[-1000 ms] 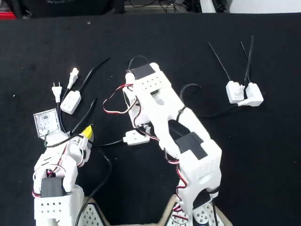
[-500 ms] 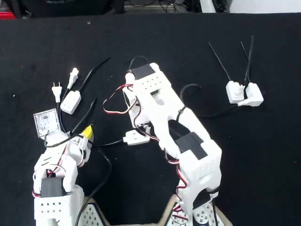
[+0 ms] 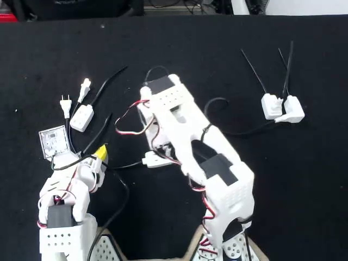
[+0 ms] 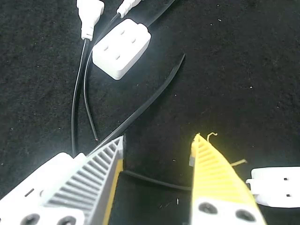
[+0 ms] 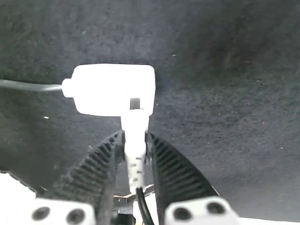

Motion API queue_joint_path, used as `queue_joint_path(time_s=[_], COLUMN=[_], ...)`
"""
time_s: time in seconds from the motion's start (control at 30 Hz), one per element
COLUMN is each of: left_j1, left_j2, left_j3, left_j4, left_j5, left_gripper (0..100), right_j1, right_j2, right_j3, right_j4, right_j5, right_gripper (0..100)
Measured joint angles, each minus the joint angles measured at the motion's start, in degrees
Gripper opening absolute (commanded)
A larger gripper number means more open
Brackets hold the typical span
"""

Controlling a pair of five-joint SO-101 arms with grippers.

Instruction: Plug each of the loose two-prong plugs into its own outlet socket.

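Near the middle of the black bench [image 3: 304,179], pinching a white plug [image 5: 135,125] with the right claw [image 5: 135,138]. Pressed tight on both sides of the plug, with the black cord running back between the fingers. Held nose-first against the middle socket block [image 5: 108,89], right at one of its little slots. Looks partly pushed in, but hard to say if all the way.

Over on the left side, holding the left claw [image 4: 158,139] partly open with nothing in it. Hangs low over the bench, close to a thin black cord. A little ahead of it, the left socket block [image 4: 121,47], lying flat with its slots facing up and nothing in them. Just beside that block, the first loose plug [image 4: 90,18] and the second loose plug [image 4: 129,5], both lying on the bench and not in any socket.

Far over on the right side, one far block [image 3: 270,106] touching another far block [image 3: 293,110], each with a black cord. Maybe plugged together already, but too small to tell.

By the look of it: one plug going in now. Two plugs left to do, with the left socket block waiting for them. Next job, most likely: push this plug home, let go, then go and fetch a loose one.
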Motion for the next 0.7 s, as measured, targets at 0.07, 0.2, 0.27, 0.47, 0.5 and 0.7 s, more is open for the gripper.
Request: queue_joint_path(time_s=[0.07, 0.2, 0.27, 0.47, 0.5, 0.7], left_j1=[0.00, 0.00, 0.00, 0.00, 0.00, 0.00], left_j2=[0.00, 0.00, 0.00, 0.00, 0.00, 0.00], left_j3=[0.00, 0.00, 0.00, 0.00, 0.00, 0.00], left_j4=[0.00, 0.00, 0.00, 0.00, 0.00, 0.00], left_j5=[0.00, 0.00, 0.00, 0.00, 0.00, 0.00], left_gripper=[23, 23, 23, 23, 23, 23], right_j1=[-1.05, -1.67, -1.67, 2.02, 2.11, 2.02], right_j2=[0.00, 0.00, 0.00, 0.00, 0.00, 0.00], right_j3=[0.00, 0.00, 0.00, 0.18, 0.18, 0.18], right_j4=[0.00, 0.00, 0.00, 0.00, 0.00, 0.00], right_j5=[0.00, -1.14, -1.41, -1.58, -1.58, -1.58], right_gripper=[1.1, 1.1, 1.1, 1.1, 1.1, 1.1])
